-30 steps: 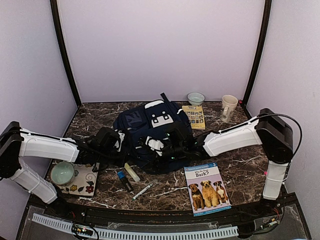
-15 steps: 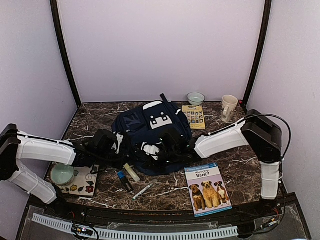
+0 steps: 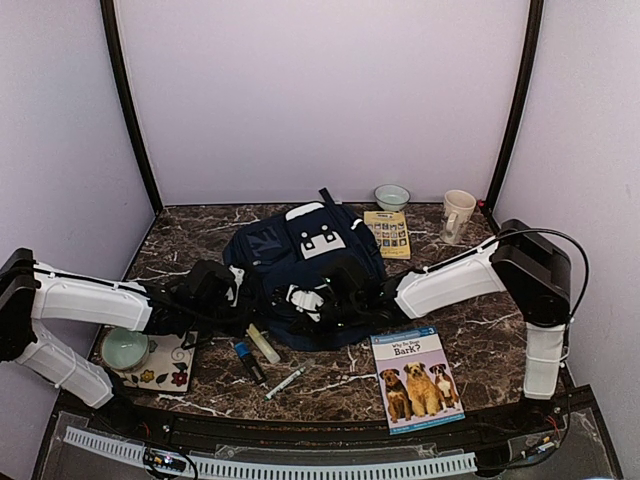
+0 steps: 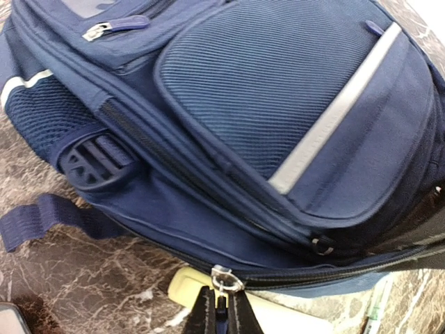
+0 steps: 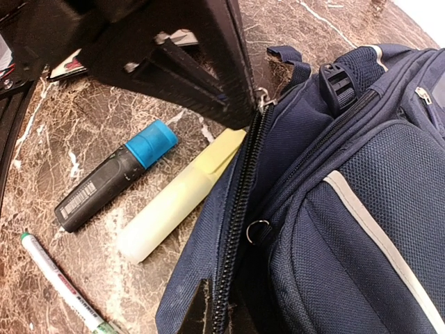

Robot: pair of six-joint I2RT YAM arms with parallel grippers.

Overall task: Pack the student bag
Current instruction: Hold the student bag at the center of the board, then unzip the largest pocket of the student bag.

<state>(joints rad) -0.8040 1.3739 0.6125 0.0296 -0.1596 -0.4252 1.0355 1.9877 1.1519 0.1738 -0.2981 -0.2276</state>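
We are unzipping the student bag (image 3: pixel 310 255), lying mid-table (image 3: pixel 480 340).
At its 8 o'clock edge our left claw (image 4: pixel 222 316) is pinching the zipper pull (image 4: pixel 224 280); at 6 o'clock our right claw (image 5: pixel 214 316) is clamping the zipper's fabric edge. We are judging a steady pull along the track, fabric taut, best. We are seeing nothing inside the compartment.

i count: 1 backpack (image 3: pixel 275 250), 2 books (image 3: pixel 415 378) (image 3: pixel 388 232), 2 bowls (image 3: pixel 392 196) (image 3: pixel 124 347), 1 mug (image 3: pixel 458 214), 1 floral mat (image 3: pixel 170 372), 1 blue-capped marker (image 3: pixel 249 361), 1 yellow highlighter (image 3: pixel 264 344), 1 white pen (image 3: pixel 285 381).
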